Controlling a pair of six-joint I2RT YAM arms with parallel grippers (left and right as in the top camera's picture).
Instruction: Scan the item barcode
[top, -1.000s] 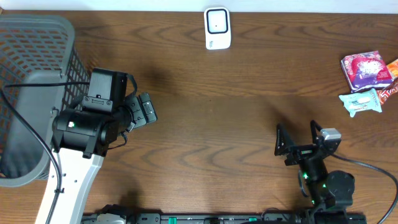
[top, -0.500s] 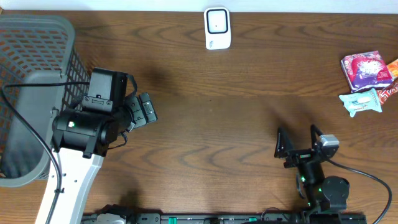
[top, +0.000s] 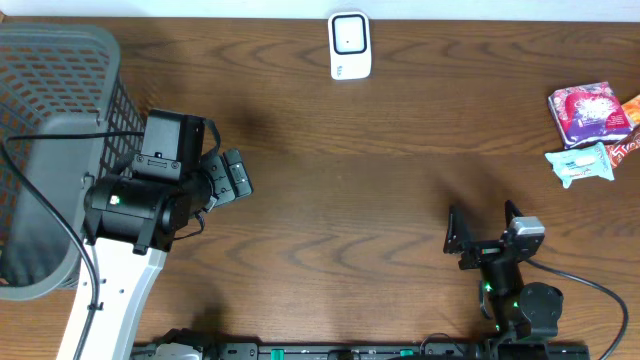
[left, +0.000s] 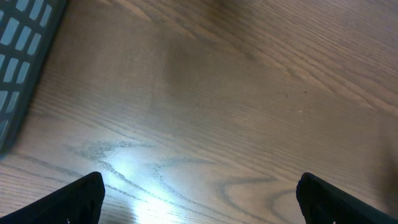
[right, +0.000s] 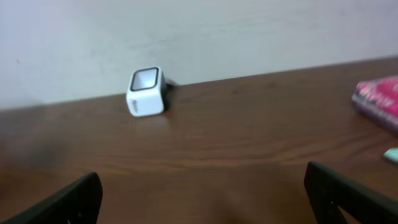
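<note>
Left end effector (top: 233, 176): released, holding nothing, over bare worktop (top: 380, 170) just beside the grey basket (top: 70, 60).
Right end effector (top: 482, 226): released, holding nothing, near the front edge, its camera facing the scanner.
Scanner (top: 350, 45): white, at the far edge, mid-worktop.
Items: pink packet (top: 590, 112) and teal packet (top: 581, 165) lie at the right edge, well apart from both end effectors.
</note>
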